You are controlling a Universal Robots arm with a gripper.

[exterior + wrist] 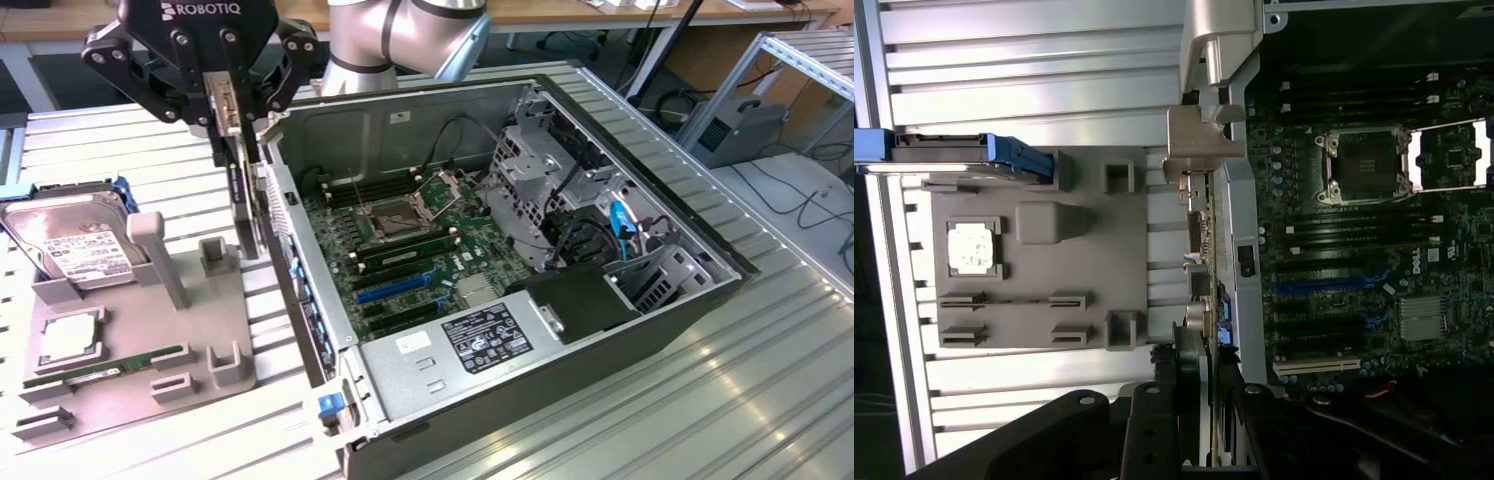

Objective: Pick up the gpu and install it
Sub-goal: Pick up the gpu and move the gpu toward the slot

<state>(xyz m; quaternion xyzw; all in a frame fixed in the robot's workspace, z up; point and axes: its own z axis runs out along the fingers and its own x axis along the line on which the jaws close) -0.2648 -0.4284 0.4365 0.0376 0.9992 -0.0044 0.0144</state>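
Desk (747,400) slats of ribbed metal lie nearest. They carry an open computer case (641,330) on its side and, toward the exterior view's left, a grey holder tray (200,335).

At the case's near end sits the power supply (487,338) with a black label, and a blue latch (330,402) shows at the near corner.

On the tray a narrow green memory stick (114,365) lies in a slot. A square processor (67,342) rests in a pocket just behind it. A silver hard drive (74,245) with a white label leans at the tray's far end.

Further in, the motherboard (400,250) covers the case floor, with blue expansion slots (394,285) and an open processor socket (400,212) beyond them.

Between the tray and the case wall hangs the gpu (244,200), upright and seen edge-on. It is just outside the case and not yet in any slot. Its lower end is near a post of the tray; whether they touch cannot be told.

The hand (230,118) is clamped on the gpu's upper edge, one finger on each face. In the wrist view the gpu (1206,250) runs as a thin strip away from the hand (1199,375), alongside the case wall.

Behind the hand rises the grey robot arm (387,40).
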